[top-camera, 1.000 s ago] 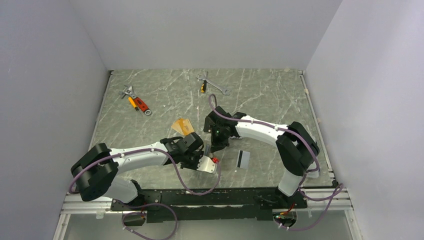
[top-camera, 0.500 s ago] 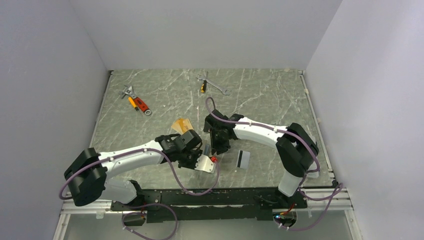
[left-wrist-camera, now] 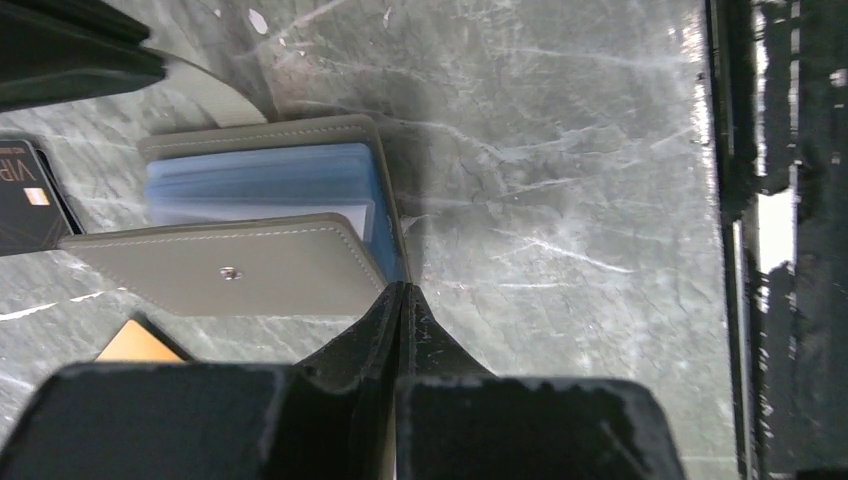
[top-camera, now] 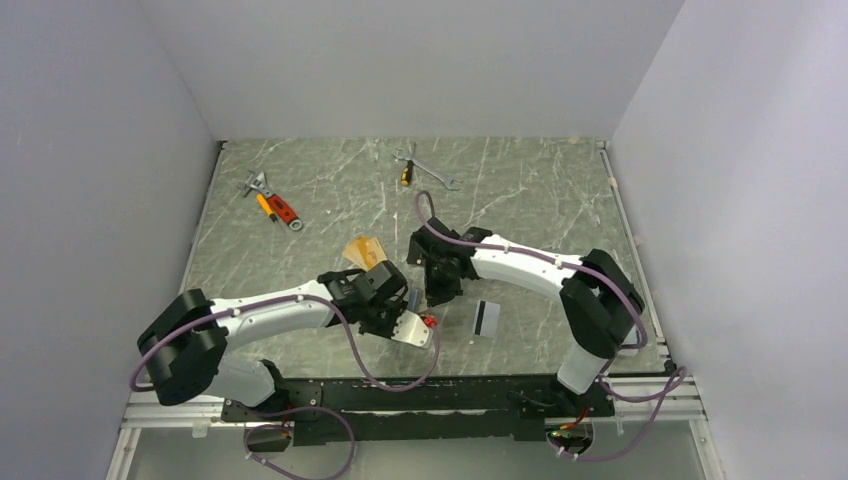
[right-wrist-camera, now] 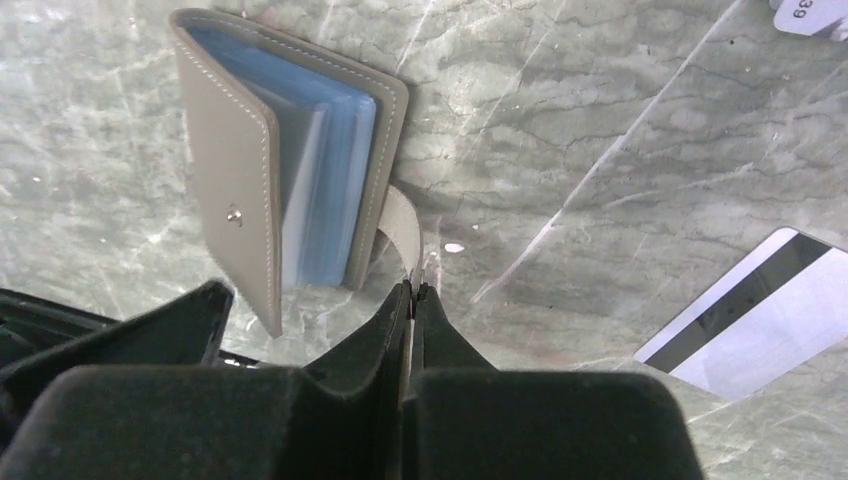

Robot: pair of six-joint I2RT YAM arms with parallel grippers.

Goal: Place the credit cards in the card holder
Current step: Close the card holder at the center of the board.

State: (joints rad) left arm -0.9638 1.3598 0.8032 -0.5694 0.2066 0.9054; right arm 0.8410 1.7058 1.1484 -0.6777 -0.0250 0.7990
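The holder point(right-wrist-camera: 235, 150) lies half open on the surface point(right-wrist-camera: 600, 120), between the arms. The right pincer point(right-wrist-camera: 412, 290) is closed on its strap. The left pincer point(left-wrist-camera: 400, 293) is closed at its corner, though whether it grips is unclear. Spread the covers gently and keep them flat, so a blue pocket faces up. A black card point(left-wrist-camera: 22, 195) reads "VIP". A white piece point(right-wrist-camera: 812, 12) shows "39".

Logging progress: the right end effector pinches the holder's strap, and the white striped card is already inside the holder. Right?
No. The right end effector does pinch the strap of the holder, but the white striped card lies on the table outside it, as the right wrist view shows.
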